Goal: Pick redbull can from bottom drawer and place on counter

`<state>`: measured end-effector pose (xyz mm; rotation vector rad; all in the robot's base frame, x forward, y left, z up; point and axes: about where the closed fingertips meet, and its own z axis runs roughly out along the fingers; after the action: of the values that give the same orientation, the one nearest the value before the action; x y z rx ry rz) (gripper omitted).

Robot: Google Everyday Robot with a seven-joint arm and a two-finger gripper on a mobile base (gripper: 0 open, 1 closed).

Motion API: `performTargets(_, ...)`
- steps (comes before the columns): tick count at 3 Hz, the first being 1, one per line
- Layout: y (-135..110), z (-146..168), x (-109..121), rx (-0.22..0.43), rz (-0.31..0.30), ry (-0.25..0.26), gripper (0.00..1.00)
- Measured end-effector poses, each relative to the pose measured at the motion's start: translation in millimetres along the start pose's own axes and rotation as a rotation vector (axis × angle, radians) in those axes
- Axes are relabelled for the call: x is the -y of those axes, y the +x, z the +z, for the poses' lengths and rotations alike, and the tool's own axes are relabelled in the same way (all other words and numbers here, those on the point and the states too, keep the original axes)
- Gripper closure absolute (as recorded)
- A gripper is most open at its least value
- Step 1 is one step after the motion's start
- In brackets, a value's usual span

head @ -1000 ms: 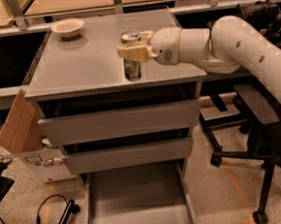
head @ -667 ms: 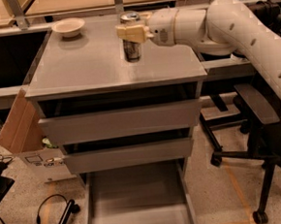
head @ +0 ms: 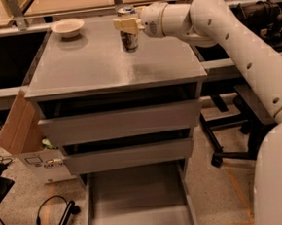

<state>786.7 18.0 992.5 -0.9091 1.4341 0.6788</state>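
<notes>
The redbull can (head: 129,37) is held upright above the counter (head: 103,63), toward its back right. My gripper (head: 126,25) reaches in from the right and is shut on the can's upper part, its cream fingers (head: 123,24) around it. The can's shiny top shows above the fingers. The bottom drawer (head: 138,202) is pulled out at the foot of the cabinet, and its grey floor shows nothing in it.
A shallow cream bowl (head: 68,27) sits at the counter's back left. Two shut drawers (head: 120,123) lie under the counter. A cardboard box (head: 23,128) leans at the cabinet's left. Cables (head: 42,220) lie on the floor, and a black stand (head: 226,137) is at the right.
My gripper has carried the can from the counter's front edge further back over the counter, and the can is still held above the surface.
</notes>
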Motion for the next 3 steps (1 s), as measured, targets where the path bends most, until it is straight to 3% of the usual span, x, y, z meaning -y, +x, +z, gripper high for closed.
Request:
performTargets(2, 51.3, 38.8, 22.4, 0.019, 0.081, -0.015, 1.0)
performTargets(3, 53.1, 41.9, 21.2, 0.02, 0.084, -0.019, 0.82)
